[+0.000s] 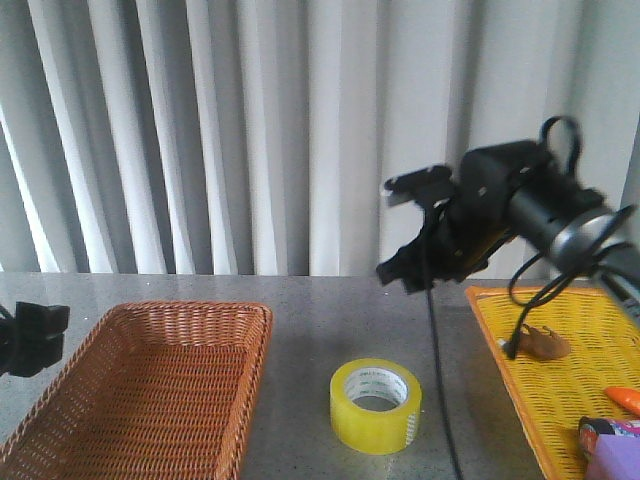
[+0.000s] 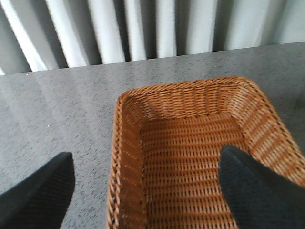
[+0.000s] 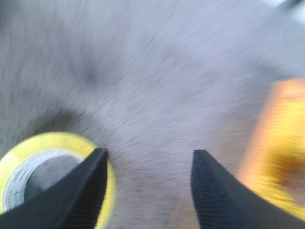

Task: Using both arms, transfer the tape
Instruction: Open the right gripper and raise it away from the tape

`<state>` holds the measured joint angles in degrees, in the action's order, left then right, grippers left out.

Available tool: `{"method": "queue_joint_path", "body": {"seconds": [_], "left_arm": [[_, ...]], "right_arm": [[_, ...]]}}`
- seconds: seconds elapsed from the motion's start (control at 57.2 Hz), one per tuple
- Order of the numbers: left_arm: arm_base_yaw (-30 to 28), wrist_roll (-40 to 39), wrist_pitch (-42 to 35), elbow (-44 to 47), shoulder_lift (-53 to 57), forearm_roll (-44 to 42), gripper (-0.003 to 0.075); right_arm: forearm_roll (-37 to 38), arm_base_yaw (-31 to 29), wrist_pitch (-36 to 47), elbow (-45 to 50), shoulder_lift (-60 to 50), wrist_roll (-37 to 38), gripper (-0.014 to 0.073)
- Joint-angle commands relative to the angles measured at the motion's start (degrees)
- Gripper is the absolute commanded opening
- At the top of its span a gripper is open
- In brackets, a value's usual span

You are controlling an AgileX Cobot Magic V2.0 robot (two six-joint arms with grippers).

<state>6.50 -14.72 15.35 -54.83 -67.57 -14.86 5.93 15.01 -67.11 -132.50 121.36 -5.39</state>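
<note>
The tape (image 1: 376,404), a yellow roll with a white printed core, lies flat on the grey table between the two baskets. My right gripper (image 1: 400,272) hangs in the air above and behind the roll, clear of it. In the blurred right wrist view its fingers (image 3: 83,191) stand open with bare table between them, and the tape (image 3: 43,167) shows partly behind one finger. My left gripper (image 1: 30,338) hangs in the air at the table's left edge, beside the brown basket. Its fingers (image 2: 257,191) are spread wide and open, with nothing held.
A brown wicker basket (image 1: 245,330) stands at the front left. A yellow wicker tray (image 1: 520,400) at the right holds a brown item (image 1: 545,343), an orange item (image 1: 625,399) and a purple pack (image 1: 615,450). A black cable (image 1: 437,360) hangs from the right arm. Curtains close the back.
</note>
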Motion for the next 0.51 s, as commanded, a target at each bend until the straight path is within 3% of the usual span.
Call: {"method": "queue_joint_path", "body": {"seconds": [0.0, 0.21, 0.385, 0.489], "left_arm": [[2.73, 0.32, -4.02, -4.49, 1.03, 0.66, 0.0583], [6.61, 0.44, -0.43, -15.78, -1.17, 6.69, 0.0583], [11.19, 0.57, 8.72, -28.31, -8.43, 6.7, 0.0583], [14.51, 0.57, 10.15, -34.72, -13.9, 6.7, 0.0583]], "right_arm": [[0.44, -4.1, 2.46, -1.78, -8.84, 0.15, 0.0253], [-8.03, -13.17, 1.45, -1.6, -15.32, -1.5, -0.0015], [-8.27, -16.94, -0.32, -1.6, -16.03, -0.22, -0.0008], [-7.59, -16.94, -0.32, -1.6, -15.97, -0.28, -0.0008]]}}
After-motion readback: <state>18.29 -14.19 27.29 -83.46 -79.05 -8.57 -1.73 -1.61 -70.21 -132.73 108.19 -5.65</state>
